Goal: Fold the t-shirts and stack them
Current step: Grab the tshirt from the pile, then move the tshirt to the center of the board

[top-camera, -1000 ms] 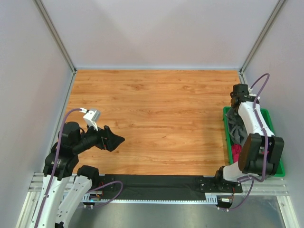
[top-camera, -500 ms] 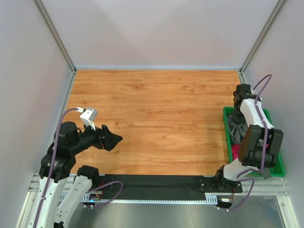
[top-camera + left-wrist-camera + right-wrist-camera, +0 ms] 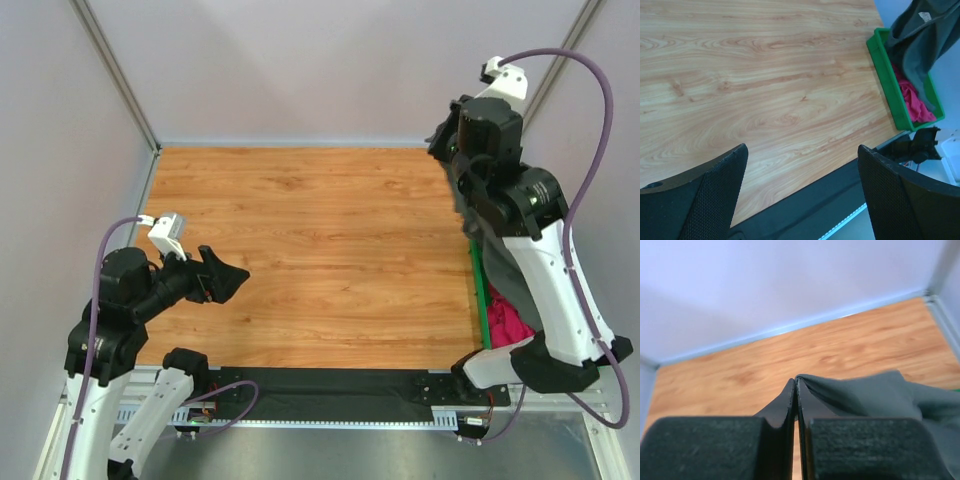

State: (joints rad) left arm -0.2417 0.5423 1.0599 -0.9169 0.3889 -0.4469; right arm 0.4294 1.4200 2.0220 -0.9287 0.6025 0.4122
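My right gripper (image 3: 443,140) is raised high over the table's far right. It is shut on an edge of the charcoal grey t-shirt (image 3: 487,240), which hangs down from it towards the green tray (image 3: 479,295). In the right wrist view the gripper (image 3: 796,383) pinches a fold of the grey t-shirt (image 3: 875,392). The magenta-pink t-shirt (image 3: 505,320) lies crumpled in the tray. My left gripper (image 3: 235,277) is open and empty above the table's near left. The left wrist view shows the hanging grey t-shirt (image 3: 920,45), the pink t-shirt (image 3: 912,97) and the tray (image 3: 885,75).
The wooden table (image 3: 320,250) is walled by grey panels at the back and both sides. A black strip (image 3: 340,385) runs along the near edge between the arm bases. The tray sits against the right wall.
My right arm has swung up sharply out of the tray, lifting the grey t-shirt with it. My left arm has drawn back a little to the left, still open.
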